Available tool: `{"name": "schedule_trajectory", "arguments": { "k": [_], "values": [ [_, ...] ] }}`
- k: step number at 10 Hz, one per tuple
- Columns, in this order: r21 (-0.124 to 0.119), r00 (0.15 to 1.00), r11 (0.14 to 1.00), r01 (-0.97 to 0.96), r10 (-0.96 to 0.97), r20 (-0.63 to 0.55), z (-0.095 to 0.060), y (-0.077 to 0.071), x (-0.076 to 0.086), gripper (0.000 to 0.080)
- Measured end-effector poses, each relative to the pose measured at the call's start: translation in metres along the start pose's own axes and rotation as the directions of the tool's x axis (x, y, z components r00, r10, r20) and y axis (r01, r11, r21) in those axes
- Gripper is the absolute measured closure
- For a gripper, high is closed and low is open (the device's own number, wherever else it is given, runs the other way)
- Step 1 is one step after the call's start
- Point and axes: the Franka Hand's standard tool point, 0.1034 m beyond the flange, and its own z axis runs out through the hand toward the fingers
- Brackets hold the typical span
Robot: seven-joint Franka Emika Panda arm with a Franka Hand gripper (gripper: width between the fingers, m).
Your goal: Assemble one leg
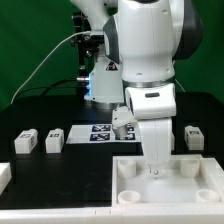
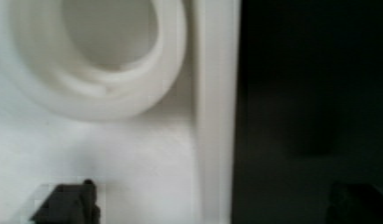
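White leg (image 1: pixel 194 136) | lies apart from gripper (image 1: pixel 153 172) | gripper spread above panel (image 1: pixel 197 186)

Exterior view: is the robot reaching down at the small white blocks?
No, its fingers are down at the large white panel, apart from the blocks.

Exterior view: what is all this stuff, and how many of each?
legs: three, white and tagged; two on the exterior view's left, one on its right
tagged block: one, white, beside the arm; cannot tell if it is a leg
cut-off piece: one, white, left edge; unclear what
panel: one, white, round sockets, front
marker board: one, white, centre
table: one, black
backdrop: green, behind
arm: one, white, centre
gripper: one, open, over the panel's edge
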Motion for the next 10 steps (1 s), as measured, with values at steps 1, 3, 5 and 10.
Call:
{"name": "schedule_trajectory", "arguments": {
  "k": [1,3,5,10],
  "values": [
    [0.0,1.0,1.0,0.0,0.0,0.0,0.0,0.0,0.0,0.0151],
    [-0.013,0.996,0.996,-0.092,0.092,0.001,-0.011,0.0,0.005,0.0151],
    [-0.029,0.969,0.969,-0.247,0.247,-0.008,-0.028,-0.009,0.026,0.0151],
    [0.002,0.603,0.605,-0.797,0.795,-0.061,-0.027,-0.035,0.093,0.0151]
  ]
}}
